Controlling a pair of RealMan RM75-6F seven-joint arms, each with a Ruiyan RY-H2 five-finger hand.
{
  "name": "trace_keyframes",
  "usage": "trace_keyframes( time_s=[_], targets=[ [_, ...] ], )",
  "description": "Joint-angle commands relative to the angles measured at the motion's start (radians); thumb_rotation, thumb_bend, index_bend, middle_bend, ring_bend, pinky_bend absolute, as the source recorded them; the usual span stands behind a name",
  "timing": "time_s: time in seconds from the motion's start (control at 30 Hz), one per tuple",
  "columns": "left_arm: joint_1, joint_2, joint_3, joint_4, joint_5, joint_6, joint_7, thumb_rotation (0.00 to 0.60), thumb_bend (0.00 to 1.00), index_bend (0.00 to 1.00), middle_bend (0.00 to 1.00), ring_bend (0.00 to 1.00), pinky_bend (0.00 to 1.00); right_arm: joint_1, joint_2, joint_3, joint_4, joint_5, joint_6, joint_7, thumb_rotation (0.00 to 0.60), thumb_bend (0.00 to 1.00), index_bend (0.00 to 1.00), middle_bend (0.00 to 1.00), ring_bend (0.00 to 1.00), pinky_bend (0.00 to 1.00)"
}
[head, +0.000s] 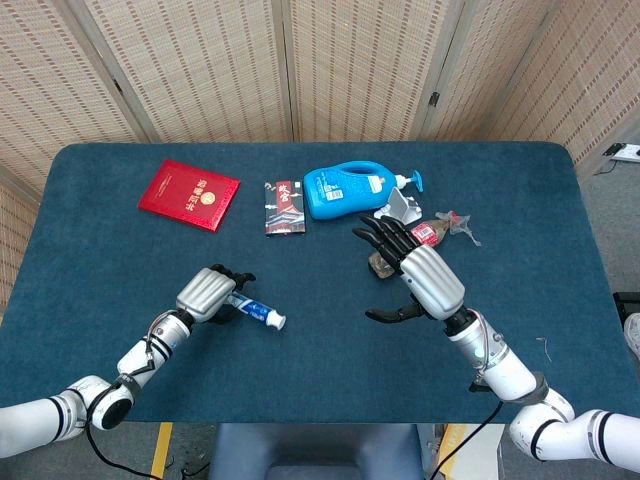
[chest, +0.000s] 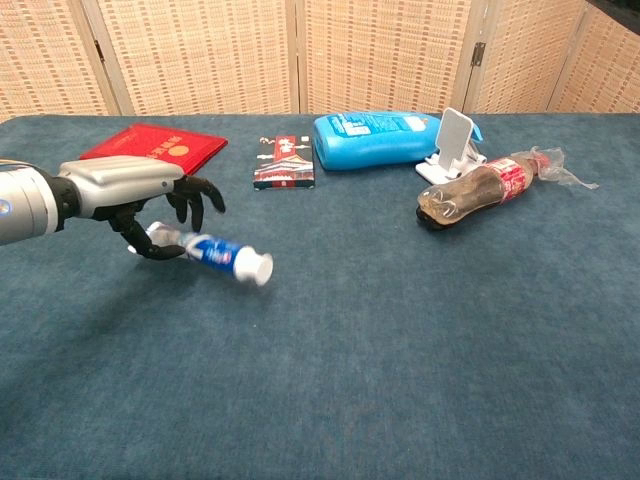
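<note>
A blue and white toothpaste tube (head: 256, 314) (chest: 216, 254) is dropping onto the blue table (head: 90, 260), its white cap pointing toward the table's front. My left hand (head: 209, 292) (chest: 128, 190) hovers over the tube's crimped tail. Its fingers are spread and lifted off the tube, and the thumb curls beside the tail. My right hand (head: 425, 279) hangs above the table right of centre with its fingers spread and nothing in it. It covers the near end of a crushed cola bottle (head: 436, 232) (chest: 480, 186). The chest view does not show the right hand.
At the back lie a red booklet (head: 190, 194) (chest: 150, 146), a small dark packet (head: 284, 206) (chest: 283, 163) and a blue pump bottle (head: 350, 192) (chest: 375, 138) on its side. A white phone stand (head: 400, 207) (chest: 452, 145) stands beside the cola bottle. Woven screens stand behind the table.
</note>
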Motion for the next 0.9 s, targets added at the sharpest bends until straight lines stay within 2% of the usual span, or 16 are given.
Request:
trace_keyframes(
  time_s=[0.03,0.23,0.4,0.47,0.5,0.63,0.73,0.9],
  targets=[
    [0.008,0.016,-0.013,-0.039,-0.043,-0.001,0.043,0.600,0.34,0.08,0.23,0.21,0.20,-0.010,0.009,-0.002,0.001,0.002,0.004,-0.001,0.086,0.00,0.00,0.00,0.00,0.00],
    [0.058,0.075,-0.033,-0.107,-0.073,0.079,0.023,0.600,0.34,0.09,0.21,0.20,0.21,-0.043,0.060,-0.022,0.000,0.001,0.006,-0.024,0.082,0.00,0.00,0.00,0.00,0.00],
    [0.122,0.162,-0.045,-0.166,-0.092,0.161,-0.012,0.600,0.34,0.12,0.21,0.23,0.22,-0.084,0.123,-0.055,-0.005,0.024,-0.012,-0.077,0.090,0.00,0.00,0.00,0.00,0.00],
    [0.162,0.200,-0.048,-0.185,-0.086,0.214,-0.044,0.600,0.34,0.14,0.23,0.24,0.22,-0.106,0.150,-0.070,0.001,0.031,-0.013,-0.105,0.140,0.00,0.00,0.00,0.00,0.00],
    [0.178,0.212,-0.048,-0.188,-0.082,0.235,-0.056,0.600,0.34,0.15,0.24,0.24,0.22,-0.115,0.159,-0.075,0.003,0.036,-0.012,-0.119,0.184,0.00,0.00,0.00,0.00,0.00],
    [0.244,0.262,-0.039,-0.197,-0.069,0.313,-0.091,0.600,0.34,0.20,0.27,0.26,0.23,-0.160,0.182,-0.088,0.017,0.068,0.007,-0.224,0.502,0.00,0.00,0.00,0.00,0.00],
    [0.299,0.291,-0.027,-0.205,-0.061,0.379,-0.098,0.600,0.34,0.22,0.28,0.26,0.22,-0.202,0.195,-0.100,0.018,0.097,0.029,-0.311,0.555,0.00,0.00,0.00,0.00,0.00],
    [0.393,0.328,-0.001,-0.227,-0.030,0.491,-0.111,0.600,0.34,0.26,0.30,0.27,0.22,-0.280,0.199,-0.116,0.013,0.122,0.096,-0.343,0.560,0.00,0.00,0.00,0.00,0.00]
  ],
)
